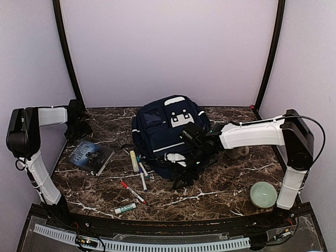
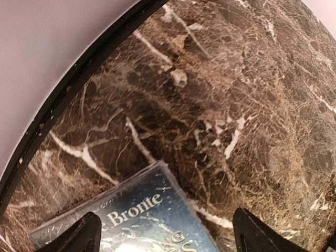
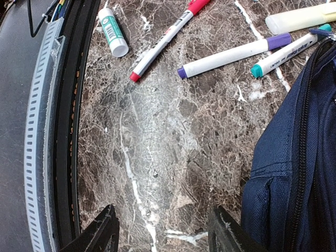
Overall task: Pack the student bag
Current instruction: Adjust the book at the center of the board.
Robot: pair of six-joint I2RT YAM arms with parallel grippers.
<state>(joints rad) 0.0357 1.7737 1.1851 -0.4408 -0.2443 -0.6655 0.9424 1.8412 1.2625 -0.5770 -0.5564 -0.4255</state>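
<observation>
1. The left end effector (image 2: 169, 236) hangs over the far-left corner of the dark brown marble-patterned desk (image 1: 220, 194), its fingers spread wide and holding nothing. Just beneath it lies the flat blue-grey paperback book (image 2: 142, 220)
2. Between the book and the bag, loose on the desk, lie a pale yellow highlighter (image 1: 134, 161), a white marker with a purple cap (image 3: 233, 55), a white marker with a teal cap (image 3: 289, 50), a white marker with red ends (image 3: 165, 39) and, nearest the front edge, a green-and-white glue stick (image 3: 113, 31)
3. The large navy-blue fabric student bag (image 1: 163, 126) lies mid-desk, front face up, its long axis running near to far. Whether its main zip stands open I cannot tell
4. The right end effector (image 3: 163, 233) points down at bare desk in front of the bag's near edge, jaws partly apart and empty. The bag lies just to its right in the wrist view, so this arm is much the nearer; the left arm is well apart from it
5. A pale green ceramic bowl (image 1: 262, 194) sits near the right front corner. Pale lilac walls close in three sides, so reach room is tight at the corners but free in front of the bag
</observation>
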